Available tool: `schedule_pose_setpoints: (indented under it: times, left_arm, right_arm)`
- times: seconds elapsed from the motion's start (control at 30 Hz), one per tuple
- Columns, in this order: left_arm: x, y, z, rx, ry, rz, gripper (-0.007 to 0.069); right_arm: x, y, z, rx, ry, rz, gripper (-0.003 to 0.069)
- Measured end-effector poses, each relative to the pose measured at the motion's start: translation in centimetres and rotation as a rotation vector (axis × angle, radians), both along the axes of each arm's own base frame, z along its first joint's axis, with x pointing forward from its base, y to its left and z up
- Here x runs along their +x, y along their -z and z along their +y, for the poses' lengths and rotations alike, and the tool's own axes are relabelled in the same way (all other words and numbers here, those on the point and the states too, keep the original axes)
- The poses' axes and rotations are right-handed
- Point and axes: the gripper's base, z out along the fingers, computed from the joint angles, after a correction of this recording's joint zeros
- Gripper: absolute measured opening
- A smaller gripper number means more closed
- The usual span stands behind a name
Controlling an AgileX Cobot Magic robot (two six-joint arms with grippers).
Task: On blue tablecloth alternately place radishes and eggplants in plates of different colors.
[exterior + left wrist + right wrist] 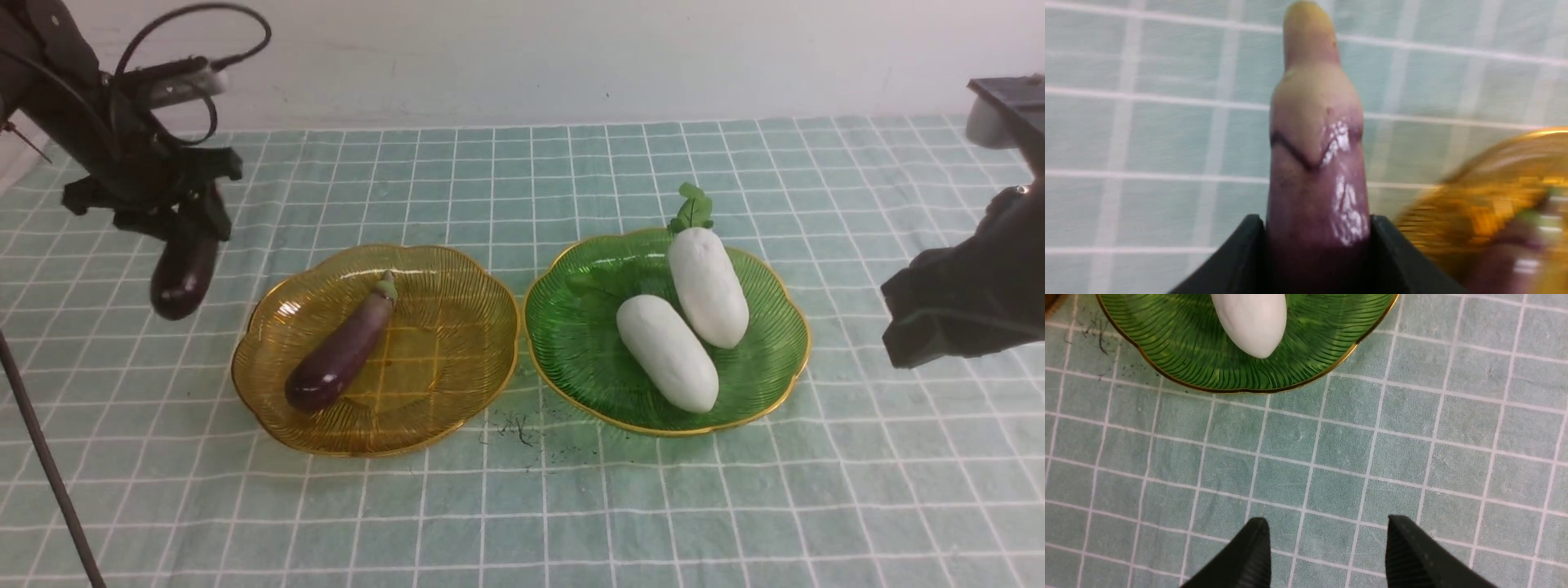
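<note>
Radishes (707, 286) are both lying in the green plate (759, 384), one eggplant (343, 351) is resting in the yellow plate (441, 327), and my left claw (1316, 228) is gripping the last eggplant (184, 273) above the blue tablecloth (522, 506) beside it, while my right claw (1327, 547) is hanging open, empty.

Matte black arms (963, 310), looping black cable (269, 33), ribbed wedge-shaped jaws

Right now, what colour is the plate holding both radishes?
The plate is translucent green with a gold scalloped rim; the front view shows it best.
</note>
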Motion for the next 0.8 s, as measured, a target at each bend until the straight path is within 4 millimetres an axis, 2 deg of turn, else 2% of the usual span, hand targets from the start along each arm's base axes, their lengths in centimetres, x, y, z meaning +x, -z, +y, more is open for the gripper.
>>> schedule_pose_setpoints:
  times: [0.07, 0.1, 0.17, 0.23, 0.3, 0.4, 0.47, 0.57, 0.7, 0.8]
  left_arm:
    - [0.2, 0.0, -2.4, -0.094, 0.041, 0.002, 0.0279]
    - [0.3, 0.3, -4.3, -0.131, 0.073, 0.008, 0.0279]
    - [0.4, 0.6, -6.7, -0.141, 0.119, 0.019, 0.0279]
    - [0.3, 1.0, -9.1, -0.120, 0.170, 0.030, 0.0279]
    - [0.2, 1.2, -10.2, -0.095, 0.198, 0.035, 0.0279]
    - [-0.3, 1.7, -13.7, 0.005, 0.294, 0.047, 0.0291]
    - [-0.5, 1.8, -14.5, 0.033, 0.315, 0.047, 0.0304]
    - [-0.8, 2.3, -16.2, 0.099, 0.366, 0.052, 0.0397]
    - [-0.9, 2.3, -16.4, 0.108, 0.373, 0.053, 0.0473]
    - [-1.0, 1.7, -16.4, 0.112, 0.372, 0.040, 0.0496]
  right_arm:
    - [0.0, 0.0, 0.0, 0.002, 0.000, -0.005, 0.0356]
    - [0.1, 0.0, 0.0, 0.003, 0.001, -0.007, 0.0356]
    - [0.1, 0.0, 0.0, 0.003, 0.001, -0.010, 0.0356]
    - [0.1, 0.0, 0.0, 0.004, 0.001, -0.010, 0.0356]
    - [0.1, -0.1, 0.0, 0.004, 0.001, -0.014, 0.0356]
    - [0.2, -0.1, 0.0, 0.006, 0.002, -0.021, 0.0356]
    - [0.2, -0.1, 0.0, 0.006, 0.002, -0.021, 0.0356]
    - [0.2, -0.1, 0.0, 0.006, 0.002, -0.021, 0.0356]
    - [0.2, -0.1, 0.0, 0.006, 0.002, -0.021, 0.0356]
    - [0.2, -0.1, 0.0, 0.006, 0.002, -0.020, 0.0356]
